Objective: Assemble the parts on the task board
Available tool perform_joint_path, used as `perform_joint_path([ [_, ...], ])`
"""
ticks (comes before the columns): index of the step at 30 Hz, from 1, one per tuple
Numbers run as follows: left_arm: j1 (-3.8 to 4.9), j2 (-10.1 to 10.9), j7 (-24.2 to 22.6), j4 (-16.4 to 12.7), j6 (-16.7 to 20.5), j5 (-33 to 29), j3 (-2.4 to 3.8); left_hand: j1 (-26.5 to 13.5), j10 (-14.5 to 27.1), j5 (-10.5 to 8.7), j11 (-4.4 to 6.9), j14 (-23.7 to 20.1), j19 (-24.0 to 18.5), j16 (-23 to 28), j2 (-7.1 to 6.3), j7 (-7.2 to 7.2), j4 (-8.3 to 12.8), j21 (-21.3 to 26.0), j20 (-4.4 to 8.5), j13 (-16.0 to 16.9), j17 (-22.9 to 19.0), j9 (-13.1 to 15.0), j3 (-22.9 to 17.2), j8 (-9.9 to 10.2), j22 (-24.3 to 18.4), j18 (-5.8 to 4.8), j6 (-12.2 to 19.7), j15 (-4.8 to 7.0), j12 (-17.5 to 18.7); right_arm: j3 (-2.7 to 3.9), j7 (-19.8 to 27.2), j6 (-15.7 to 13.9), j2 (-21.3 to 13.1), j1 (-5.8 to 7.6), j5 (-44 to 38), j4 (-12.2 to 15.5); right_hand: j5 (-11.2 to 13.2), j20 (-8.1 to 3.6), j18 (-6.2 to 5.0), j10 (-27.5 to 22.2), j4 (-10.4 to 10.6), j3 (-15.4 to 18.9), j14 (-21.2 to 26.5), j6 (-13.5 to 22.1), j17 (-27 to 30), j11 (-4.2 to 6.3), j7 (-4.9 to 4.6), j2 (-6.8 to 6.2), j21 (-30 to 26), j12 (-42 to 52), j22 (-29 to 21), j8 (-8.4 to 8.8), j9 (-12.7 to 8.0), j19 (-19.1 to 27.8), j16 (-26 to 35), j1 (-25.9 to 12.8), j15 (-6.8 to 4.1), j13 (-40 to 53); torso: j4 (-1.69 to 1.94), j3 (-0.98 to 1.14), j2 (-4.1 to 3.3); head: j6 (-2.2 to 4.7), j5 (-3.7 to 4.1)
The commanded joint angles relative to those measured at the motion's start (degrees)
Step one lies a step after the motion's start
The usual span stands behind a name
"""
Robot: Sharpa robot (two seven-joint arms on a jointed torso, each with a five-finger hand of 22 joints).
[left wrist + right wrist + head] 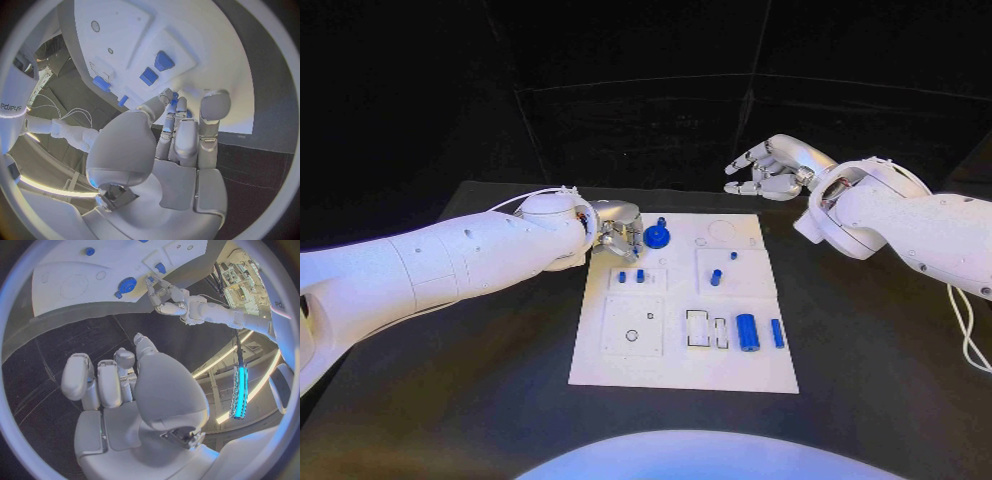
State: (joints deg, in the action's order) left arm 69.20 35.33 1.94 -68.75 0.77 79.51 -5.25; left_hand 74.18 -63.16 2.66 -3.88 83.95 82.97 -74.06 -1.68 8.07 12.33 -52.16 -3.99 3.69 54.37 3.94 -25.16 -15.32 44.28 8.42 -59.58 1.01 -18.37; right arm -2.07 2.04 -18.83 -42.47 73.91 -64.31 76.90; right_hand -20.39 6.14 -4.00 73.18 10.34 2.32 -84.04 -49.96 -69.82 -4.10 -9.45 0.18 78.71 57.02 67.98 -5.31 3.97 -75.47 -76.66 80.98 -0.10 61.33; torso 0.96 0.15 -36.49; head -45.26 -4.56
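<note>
Left hand fingertips at blue gear, right hand empty.

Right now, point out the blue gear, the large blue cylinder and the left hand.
blue gear (658,236): head view, middle of its round face.
large blue cylinder (747,331): head view, mid-length of its side.
left hand (616,220): head view, back of the hand.

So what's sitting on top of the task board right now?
On the task board lie small blue parts: a round gear-like part, two small blocks, a peg and two cylinders. The left hand covers the board's far-left corner, so anything under it is hidden.
</note>
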Motion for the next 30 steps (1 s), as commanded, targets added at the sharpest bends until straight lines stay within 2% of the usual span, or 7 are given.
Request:
perform_joint_path([
  [1, -0.03, -0.11, -0.01, -0.14, -1.13, -0.22, -0.05, -0.48, -0.46, 0.06, 0.01, 0.35, 0.01, -0.07, 0.11, -0.04, 0.26, -0.10, 0.03, -0.02, -0.05, -0.03, 0.00, 0.22, -0.09, -0.27, -0.32, 0.31, 0.35, 0.04, 0.28, -0.64, 0.00, 0.10, -0.17, 0.06, -0.24, -0.01, -0.92, -0.28, 0.21, -0.13, -1.78, 0.29, 0.07, -0.09, -0.09, 0.45, -0.19, -0.17, -0.07, -0.26, 0.04, 0.33, 0.38, -0.06, -0.12, -0.01, -0.05, 0.02, 0.00, -0.07, 0.02],
  [9, -0.03, -0.12, 0.12, -0.10, -1.76, -0.22, -0.12, -0.80, -0.28, 0.06, -0.11, 0.28, -0.08, 0.02, 0.02, 0.04, 0.26, -0.08, 0.00, -0.07, -0.35, -0.09, 0.01, 0.59, -0.06, -0.29, -0.10, 0.24, 0.83, 0.04, 0.19, -0.52, -0.03, 0.10, -0.17, 0.04, -0.24, -0.01, -0.92, -0.32, 0.23, -0.13, -1.77, 0.29, 0.10, -0.10, -0.09, 0.47, -0.22, -0.22, -0.10, -0.26, 0.04, 0.35, 0.41, -0.01, -0.12, -0.06, 0.01, -0.01, -0.01, -0.09, 0.06],
  [30, -0.03, -0.42, 0.75, 0.43, -2.13, -0.24, -0.17, -2.51, 4.94, 0.06, -1.98, -0.26, -1.19, 0.63, -1.67, 1.47, 0.67, 1.93, -0.96, -0.17, -2.46, -0.32, 0.74, 4.55, -1.98, -0.22, 4.05, -1.23, 5.64, 0.04, 0.08, -0.43, -0.06, 0.11, -0.17, 0.07, -0.23, -0.01, -0.94, -0.42, 0.27, -0.12, -1.74, 0.30, 0.22, -0.11, -0.11, 0.51, -0.28, -0.34, -0.20, -0.26, 0.03, 0.42, 0.51, 0.06, -0.11, -0.16, 0.00, -0.03, 0.01, -0.15, 0.07],
])
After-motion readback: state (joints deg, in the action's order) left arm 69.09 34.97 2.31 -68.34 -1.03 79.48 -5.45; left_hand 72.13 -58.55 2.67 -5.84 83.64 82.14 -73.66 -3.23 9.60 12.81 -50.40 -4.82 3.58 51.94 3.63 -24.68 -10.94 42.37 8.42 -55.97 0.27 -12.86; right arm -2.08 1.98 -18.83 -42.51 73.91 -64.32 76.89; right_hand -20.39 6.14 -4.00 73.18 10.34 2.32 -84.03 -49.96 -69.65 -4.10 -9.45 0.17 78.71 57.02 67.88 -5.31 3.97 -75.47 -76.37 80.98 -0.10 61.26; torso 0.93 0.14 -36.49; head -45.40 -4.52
